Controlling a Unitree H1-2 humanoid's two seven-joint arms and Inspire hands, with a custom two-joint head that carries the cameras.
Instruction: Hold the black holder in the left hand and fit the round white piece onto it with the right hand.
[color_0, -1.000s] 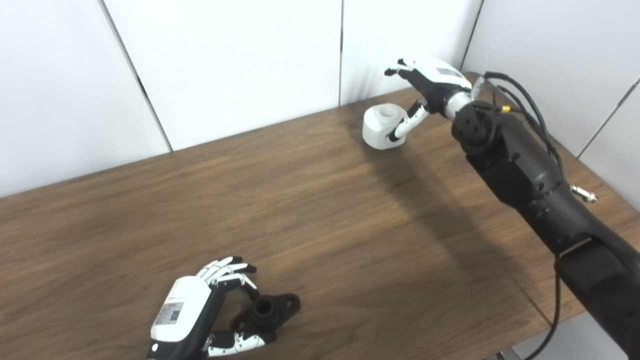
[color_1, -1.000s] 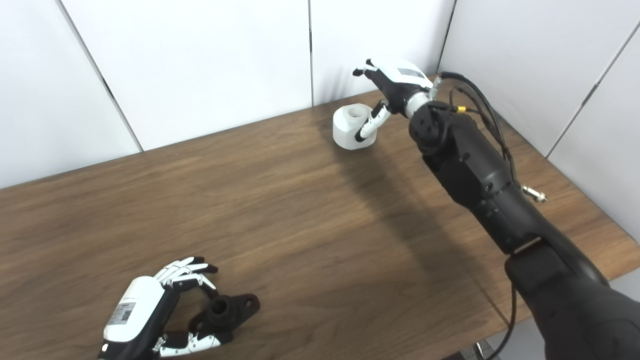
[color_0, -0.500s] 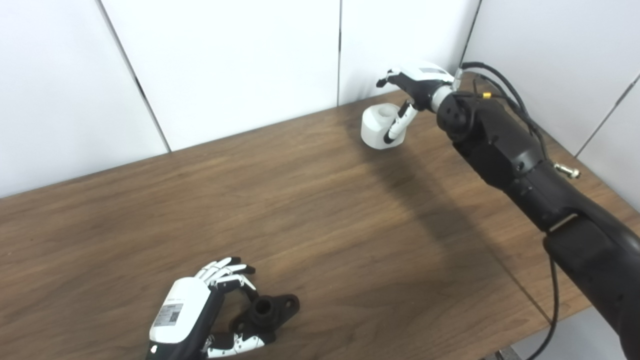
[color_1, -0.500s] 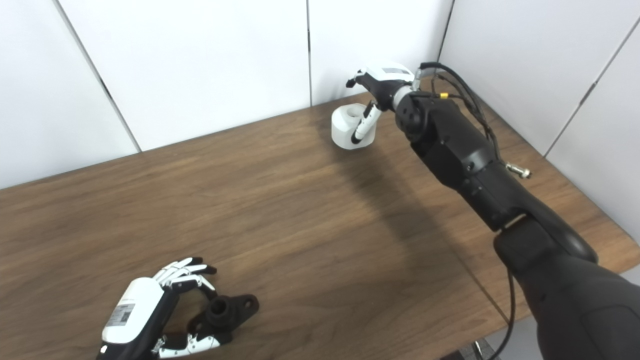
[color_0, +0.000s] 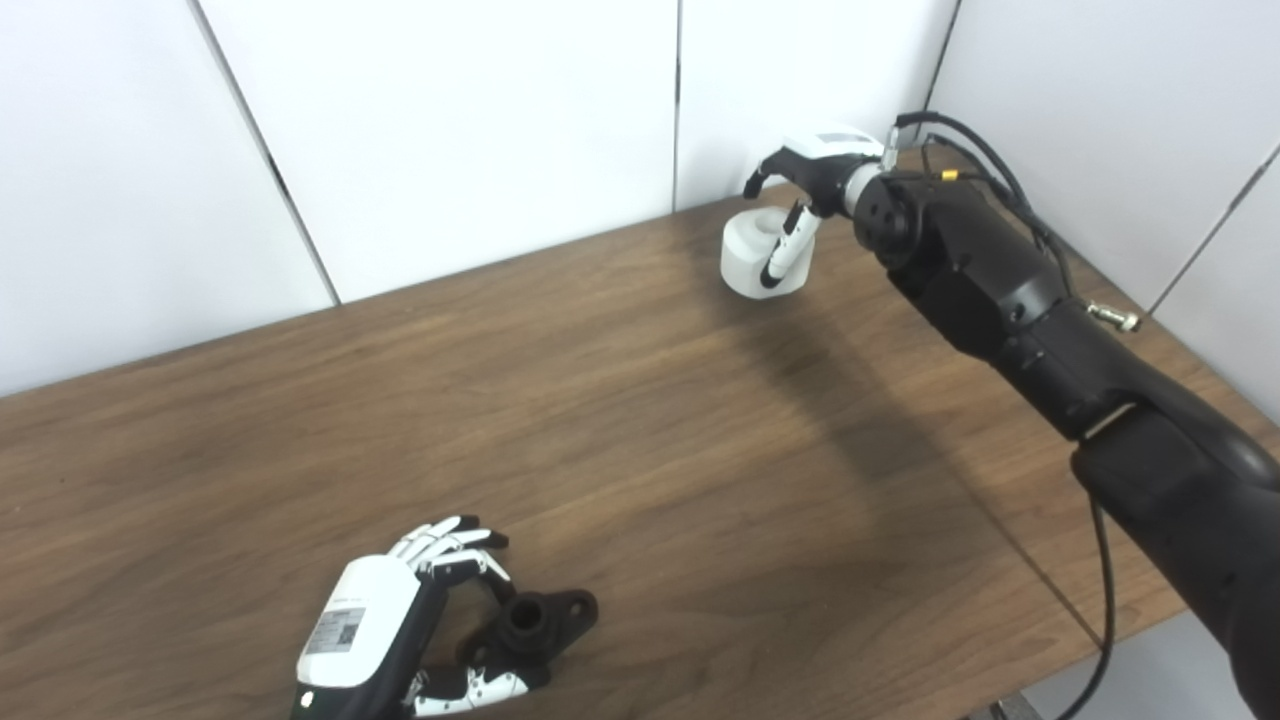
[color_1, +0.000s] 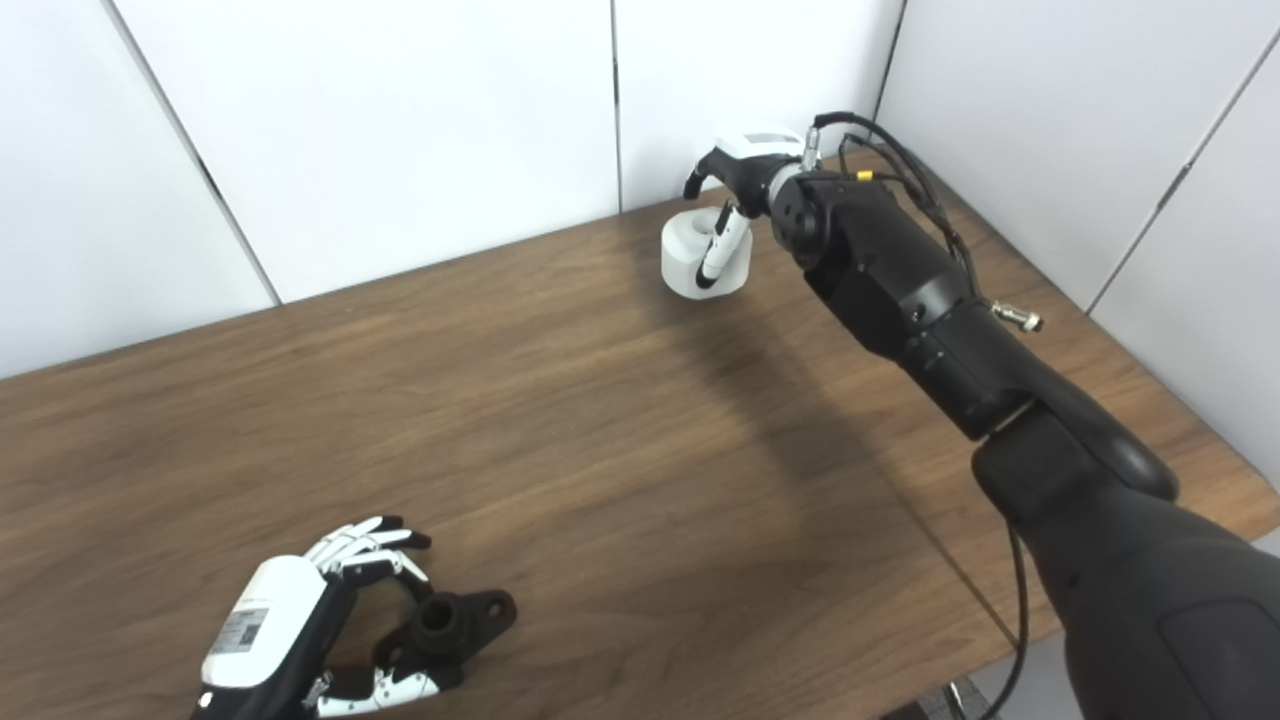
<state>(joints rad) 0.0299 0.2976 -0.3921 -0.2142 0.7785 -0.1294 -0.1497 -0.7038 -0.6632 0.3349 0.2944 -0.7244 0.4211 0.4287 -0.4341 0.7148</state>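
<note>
White round piece (color_0: 752, 258) isn't gripped yet: your right hand (color_0: 812, 172) arches over it, fingers spread. Close next. Left hand (color_0: 400, 625) cups the black holder (color_0: 535, 624) loosely.

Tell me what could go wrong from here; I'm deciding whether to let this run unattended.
The right hand arches over the white piece with its fingers not closed; a grasp near the top could tip or slip it. The piece sits near the table's back edge by the wall, so a nudge might push it out of reach. The left hand only loosely brackets the holder, which might shift.
</note>
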